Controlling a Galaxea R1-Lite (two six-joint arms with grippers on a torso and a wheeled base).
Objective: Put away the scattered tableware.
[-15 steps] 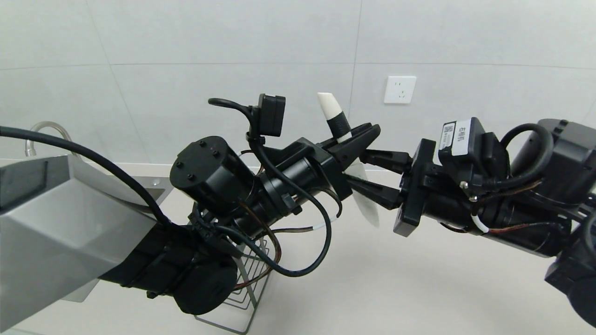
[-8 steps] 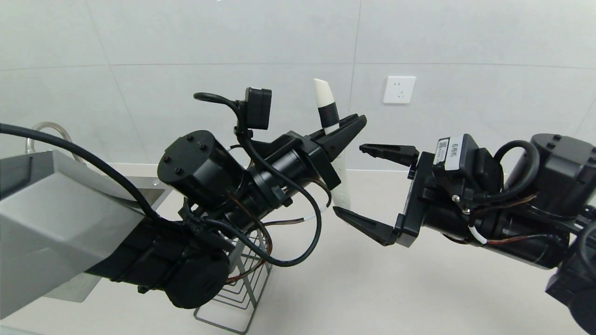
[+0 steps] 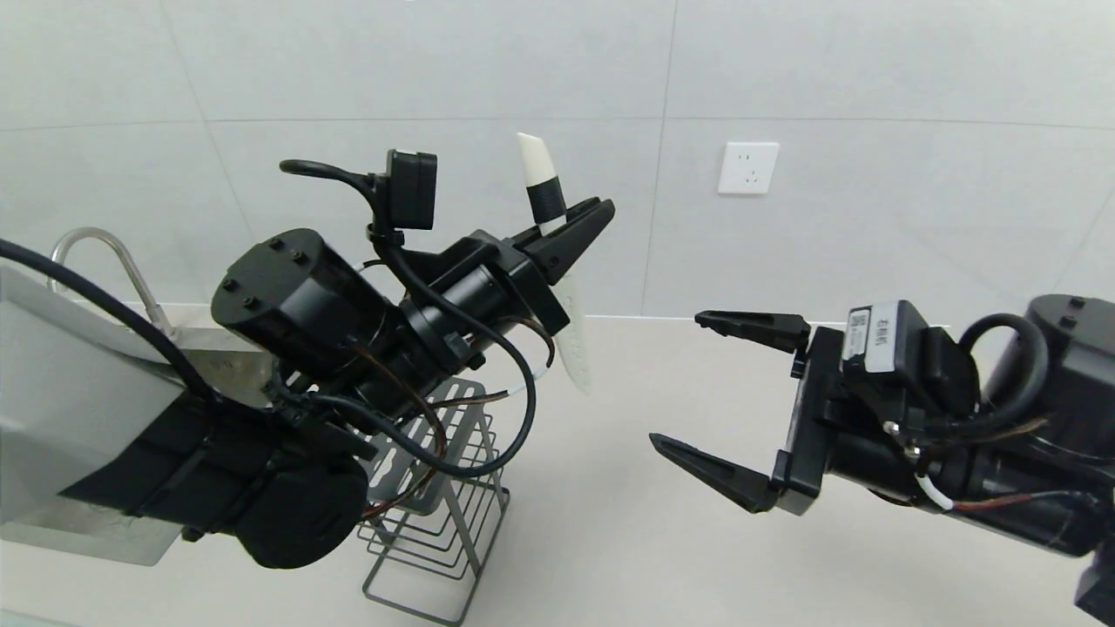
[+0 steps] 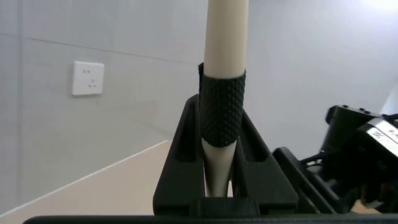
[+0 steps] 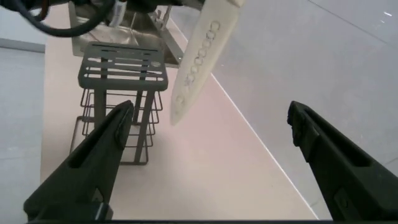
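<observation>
My left gripper (image 3: 579, 226) is shut on a white knife (image 3: 571, 335) held upright in the air, blade pointing down and the white handle with a black grip band (image 3: 542, 187) sticking up. The left wrist view shows the knife handle (image 4: 222, 106) clamped between my fingers (image 4: 180, 155). My right gripper (image 3: 723, 396) hangs open to the right of the knife and apart from it, nothing between its fingers. From the right wrist the knife blade (image 5: 202, 56) shows above the counter, between the open fingers (image 5: 93, 158).
A wire rack (image 3: 444, 531) stands on the beige counter (image 3: 627, 540) below the left arm, also seen as the wire rack (image 5: 121, 102). A sink (image 3: 96, 522) with a curved tap (image 3: 96, 252) lies at the far left. A wall socket (image 3: 747, 167) sits on the tiled wall.
My right gripper let go of the knife blade, opened and drew back to the right and down. My left gripper carried the knife up and to the left.
</observation>
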